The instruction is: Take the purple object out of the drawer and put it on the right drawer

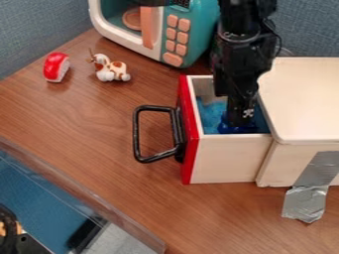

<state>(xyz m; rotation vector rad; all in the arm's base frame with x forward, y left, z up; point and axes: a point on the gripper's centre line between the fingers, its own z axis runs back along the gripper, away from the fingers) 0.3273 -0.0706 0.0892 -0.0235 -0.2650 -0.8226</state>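
The black gripper (241,101) hangs down inside the open drawer (228,158), toward the side nearest the box; its lower end is hidden in there. Low in the drawer, right at the gripper's tip, is a dark blue-purple object (232,127), partly covered by the gripper. Light blue material (210,113) lies beside it on the drawer's floor. The drawer has a red front with a black handle (136,133) and stands pulled out to the left from a white box (305,99).
A teal and white toy microwave (187,22) stands behind the drawer. To the left on the table (86,124) are a red and white toy (56,67) and a small brown-and-white animal figure (110,68). Grey tape (308,198) holds the box's front. A clear-edged bin sits at lower left.
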